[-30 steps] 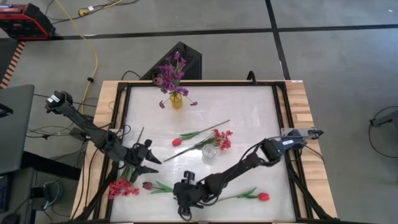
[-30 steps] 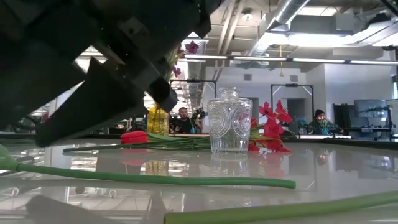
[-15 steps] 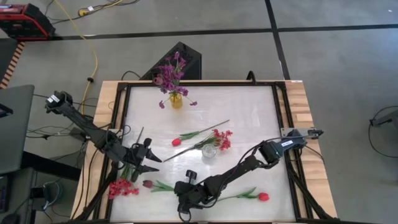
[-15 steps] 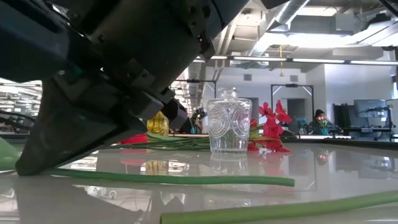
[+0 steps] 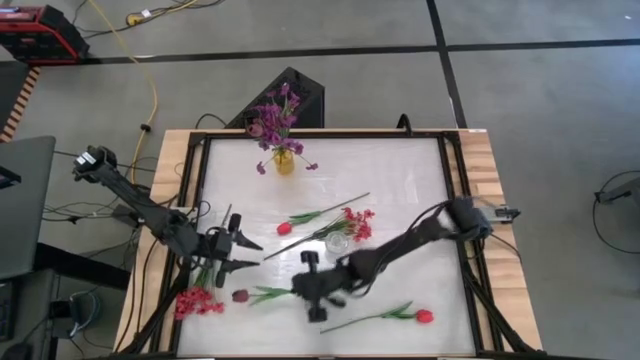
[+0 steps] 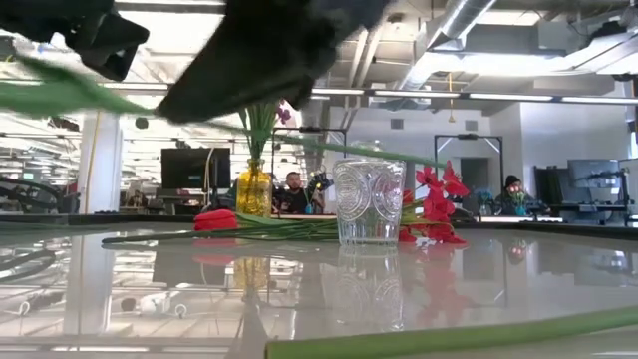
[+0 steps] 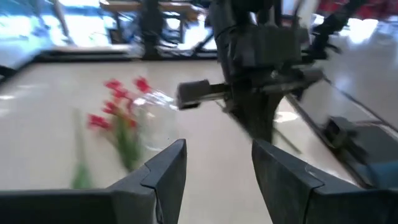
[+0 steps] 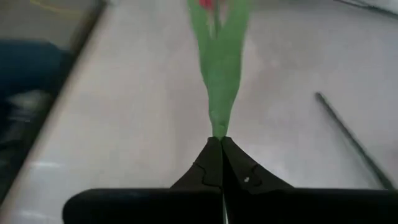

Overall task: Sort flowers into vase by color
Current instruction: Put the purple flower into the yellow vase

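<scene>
The right gripper [image 5: 300, 291] has its fingers clenched on the green stem of a dark maroon tulip [image 5: 240, 296], near the table's [image 5: 400, 170] front edge. The left gripper [image 5: 243, 254], by the left edge, has its fingers released, grasping nothing
</scene>
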